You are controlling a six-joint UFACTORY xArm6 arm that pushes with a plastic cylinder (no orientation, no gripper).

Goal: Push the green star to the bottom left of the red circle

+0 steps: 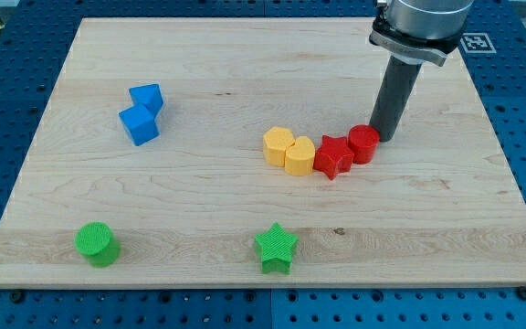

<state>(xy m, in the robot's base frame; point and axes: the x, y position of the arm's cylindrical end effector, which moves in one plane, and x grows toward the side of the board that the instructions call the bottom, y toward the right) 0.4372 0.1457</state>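
Note:
The green star point(276, 247) lies near the view's bottom edge of the wooden board point(245, 55), a little right of centre. The red circle point(364, 143) stands at the view's right of centre, touching a red star point(333, 156) on its left. My tip point(387, 137) is at the red circle's right side, right against it or nearly so. The tip is far from the green star, up and to the right of it.
Two yellow blocks point(288, 150) sit in a row left of the red star. A blue block cluster point(142, 113) lies at the view's upper left. A green circle point(96, 244) stands at the bottom left.

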